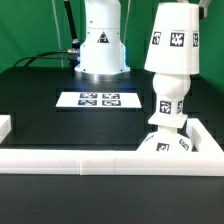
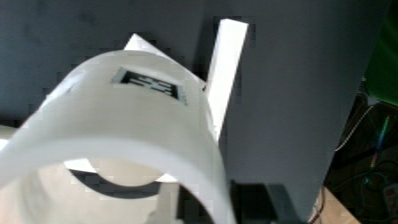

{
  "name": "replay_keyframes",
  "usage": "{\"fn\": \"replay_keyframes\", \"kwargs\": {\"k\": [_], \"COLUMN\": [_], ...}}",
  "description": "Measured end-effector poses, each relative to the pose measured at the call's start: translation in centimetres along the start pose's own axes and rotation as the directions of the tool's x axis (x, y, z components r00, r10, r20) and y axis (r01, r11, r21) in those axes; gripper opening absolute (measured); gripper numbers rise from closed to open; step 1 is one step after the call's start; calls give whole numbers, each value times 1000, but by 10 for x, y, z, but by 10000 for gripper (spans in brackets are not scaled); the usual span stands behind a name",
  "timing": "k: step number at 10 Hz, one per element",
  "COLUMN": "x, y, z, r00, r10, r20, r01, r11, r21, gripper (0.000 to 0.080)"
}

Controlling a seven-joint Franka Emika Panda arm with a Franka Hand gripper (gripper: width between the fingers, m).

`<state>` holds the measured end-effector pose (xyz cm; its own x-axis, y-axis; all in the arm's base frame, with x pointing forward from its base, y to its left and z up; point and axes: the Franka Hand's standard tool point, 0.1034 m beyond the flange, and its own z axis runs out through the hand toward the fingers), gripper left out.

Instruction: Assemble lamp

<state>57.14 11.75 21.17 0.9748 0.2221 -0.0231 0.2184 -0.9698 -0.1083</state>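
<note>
**Shade held above the bulb**

Exterior view: the shade (image 1: 173,40) is seen raised and tilted over the bulb (image 1: 171,95), which stands on the base (image 1: 170,145) in the border rail (image 1: 70,160) corner at this view's right. Lowering and aligning the shade is judged to be next. Only square tags are visible, also on the marker board (image 1: 98,100); no writing can be read.

Wrist view: the shade (image 2: 125,130) fills the left part of the frame; whether it is pinched by the gripper cannot be told.

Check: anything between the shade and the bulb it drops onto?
Nothing visible. The white truncated-cone plastic shade stands directly over the white ball-shaped plastic bulb on the white blocky square base; no other object between them.
</note>
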Motion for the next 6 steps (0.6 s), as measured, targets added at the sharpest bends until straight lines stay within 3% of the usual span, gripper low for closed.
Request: {"fn": "replay_keyframes", "kwargs": {"k": [6], "x": [7], "y": [11], "z": [36], "r00": [1000], "r10": [9], "r20": [26], "r01": [-8], "r11": [1000], "r21": [-10], "gripper": [45]}}
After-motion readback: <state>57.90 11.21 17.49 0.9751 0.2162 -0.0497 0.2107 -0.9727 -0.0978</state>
